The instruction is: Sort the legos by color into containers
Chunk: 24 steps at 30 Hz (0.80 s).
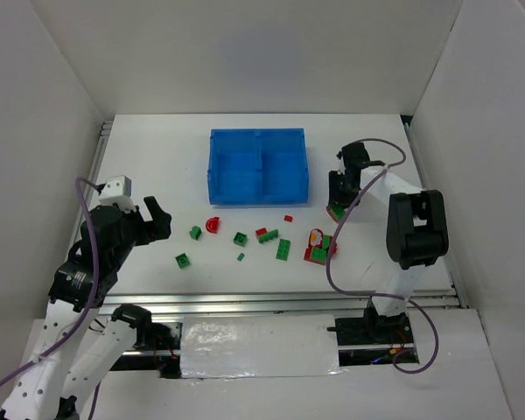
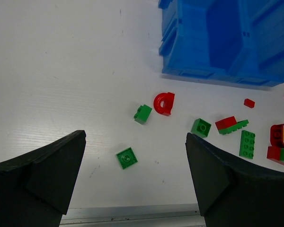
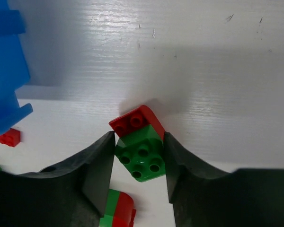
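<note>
The blue two-compartment tray (image 1: 257, 166) stands at the back middle; both compartments look empty. Red and green legos lie scattered in front of it: a red curved piece (image 1: 213, 225), green bricks (image 1: 195, 232) (image 1: 183, 260), and a red-green cluster (image 1: 318, 245). My right gripper (image 1: 341, 199) is just right of the tray, shut on a joined red-and-green brick (image 3: 139, 146), its fingers (image 3: 97, 165) pressing both sides. My left gripper (image 1: 155, 219) is open and empty at the left, above a green brick (image 2: 126, 158), with the curved piece (image 2: 164, 103) beyond.
A small red brick (image 3: 7, 137) lies by the tray's corner (image 3: 4, 71). Another red-green piece (image 3: 117, 213) lies just under my right fingers. White walls enclose the table on three sides. The metal rail (image 1: 280, 302) runs along the near edge.
</note>
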Each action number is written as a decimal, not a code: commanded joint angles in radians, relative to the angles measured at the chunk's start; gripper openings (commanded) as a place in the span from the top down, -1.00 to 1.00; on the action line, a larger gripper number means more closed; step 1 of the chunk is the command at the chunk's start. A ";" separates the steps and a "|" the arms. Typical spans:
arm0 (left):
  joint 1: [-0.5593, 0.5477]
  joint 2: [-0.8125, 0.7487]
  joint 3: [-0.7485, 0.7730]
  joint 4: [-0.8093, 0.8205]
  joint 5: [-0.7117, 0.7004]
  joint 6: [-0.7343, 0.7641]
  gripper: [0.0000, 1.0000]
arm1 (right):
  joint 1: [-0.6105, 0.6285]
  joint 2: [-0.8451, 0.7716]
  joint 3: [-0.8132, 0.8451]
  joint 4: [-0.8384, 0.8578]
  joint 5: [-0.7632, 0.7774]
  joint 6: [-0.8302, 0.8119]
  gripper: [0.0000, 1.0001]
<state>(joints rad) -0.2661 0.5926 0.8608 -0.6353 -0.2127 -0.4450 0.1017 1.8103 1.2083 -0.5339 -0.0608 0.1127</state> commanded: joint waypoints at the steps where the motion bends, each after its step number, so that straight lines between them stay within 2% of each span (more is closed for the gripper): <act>1: -0.002 0.007 0.009 0.028 -0.010 0.014 -0.99 | 0.010 0.000 0.034 -0.032 0.059 0.024 0.17; 4: -0.002 0.012 0.007 0.029 -0.010 0.015 -0.99 | 0.016 -0.035 0.007 -0.021 0.095 0.045 0.39; 6: -0.002 0.016 0.009 0.029 -0.011 0.015 -0.99 | 0.016 -0.043 0.000 -0.024 0.105 0.054 0.43; 8: -0.002 0.018 0.009 0.028 -0.013 0.014 -0.99 | 0.016 -0.034 0.002 -0.034 0.110 0.067 0.60; 10: -0.002 0.018 0.010 0.028 -0.013 0.014 -0.99 | 0.016 -0.029 0.000 -0.031 0.102 0.071 0.66; 12: -0.002 0.016 0.007 0.029 -0.011 0.014 -0.99 | 0.016 -0.028 0.004 -0.028 0.119 0.087 1.00; 24: -0.002 0.029 0.010 0.031 -0.002 0.019 -0.99 | 0.009 -0.155 -0.062 0.040 0.130 0.217 1.00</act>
<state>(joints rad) -0.2661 0.6147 0.8608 -0.6350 -0.2127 -0.4446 0.1135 1.7370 1.1610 -0.5350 0.0471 0.2680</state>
